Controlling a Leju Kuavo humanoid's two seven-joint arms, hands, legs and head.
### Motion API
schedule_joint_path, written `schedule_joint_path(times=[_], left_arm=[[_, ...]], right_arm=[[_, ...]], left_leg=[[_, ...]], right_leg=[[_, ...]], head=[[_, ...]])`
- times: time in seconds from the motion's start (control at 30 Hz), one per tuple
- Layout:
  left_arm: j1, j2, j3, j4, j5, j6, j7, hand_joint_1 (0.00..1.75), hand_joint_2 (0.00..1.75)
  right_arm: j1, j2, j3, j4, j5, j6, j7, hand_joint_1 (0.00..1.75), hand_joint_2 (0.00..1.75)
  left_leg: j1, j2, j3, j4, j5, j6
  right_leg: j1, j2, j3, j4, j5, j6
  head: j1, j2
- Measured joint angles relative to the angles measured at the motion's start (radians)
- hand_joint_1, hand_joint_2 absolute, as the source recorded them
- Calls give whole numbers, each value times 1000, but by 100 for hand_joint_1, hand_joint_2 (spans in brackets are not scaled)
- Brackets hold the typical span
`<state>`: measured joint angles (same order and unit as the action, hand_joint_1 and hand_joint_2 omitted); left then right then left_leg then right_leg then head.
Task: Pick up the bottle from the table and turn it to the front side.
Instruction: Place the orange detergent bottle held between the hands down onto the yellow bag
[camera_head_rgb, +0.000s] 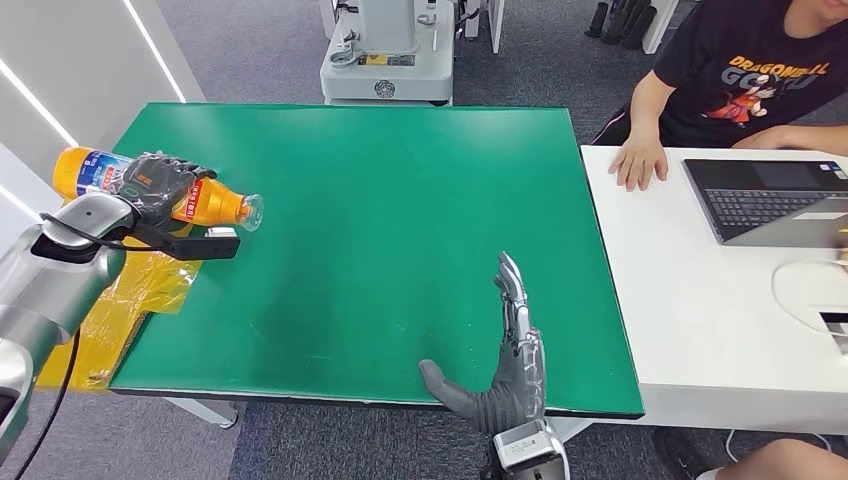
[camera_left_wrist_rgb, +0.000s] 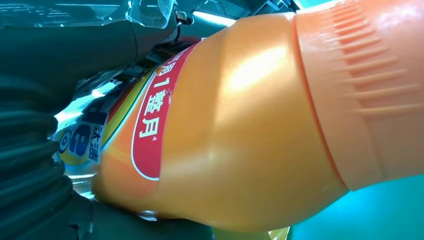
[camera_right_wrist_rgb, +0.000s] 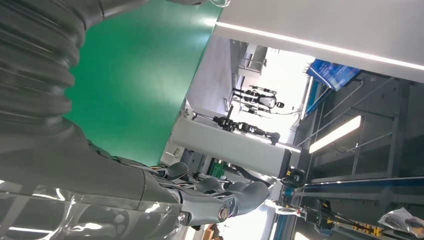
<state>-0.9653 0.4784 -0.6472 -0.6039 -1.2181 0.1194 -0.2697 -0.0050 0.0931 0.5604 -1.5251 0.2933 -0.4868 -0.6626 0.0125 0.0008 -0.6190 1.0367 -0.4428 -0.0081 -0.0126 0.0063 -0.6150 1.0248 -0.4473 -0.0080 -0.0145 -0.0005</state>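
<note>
Left hand (camera_head_rgb: 158, 185) wrapped around orange bottle (camera_head_rgb: 205, 200), lifted at the left edge of the green counter (camera_head_rgb: 400, 220), near the far-left corner. Bottle lying roughly horizontal, neck and cap end pointing in over the counter, base end out past the edge. Opaque orange plastic, by the look of it; fill level hard to judge. Left wrist view: orange bottle body (camera_left_wrist_rgb: 240, 130) with red label patch and ribbed orange band close up, grey hand cover (camera_left_wrist_rgb: 30, 165) alongside. Yellow plastic sheet (camera_head_rgb: 140, 300) hanging off the left edge below the arm. Right hand (camera_head_rgb: 505, 370) open at the near edge, fingers straight and together, thumb out to the side, holding nothing. Person's hand (camera_head_rgb: 640, 160) resting on the white counter (camera_head_rgb: 700, 320) past the right edge, laptop (camera_head_rgb: 770, 195) beside it.
</note>
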Motion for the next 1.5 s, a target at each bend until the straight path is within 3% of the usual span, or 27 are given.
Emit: schedule_joint_path(times=[1.5], left_arm=[[0, 0, 0, 0, 0, 0, 0, 175, 175]], right_arm=[[0, 0, 0, 0, 0, 0, 0, 0, 175]], left_leg=[[0, 0, 0, 0, 0, 0]], right_leg=[[0, 0, 0, 0, 0, 0]], head=[[0, 0]])
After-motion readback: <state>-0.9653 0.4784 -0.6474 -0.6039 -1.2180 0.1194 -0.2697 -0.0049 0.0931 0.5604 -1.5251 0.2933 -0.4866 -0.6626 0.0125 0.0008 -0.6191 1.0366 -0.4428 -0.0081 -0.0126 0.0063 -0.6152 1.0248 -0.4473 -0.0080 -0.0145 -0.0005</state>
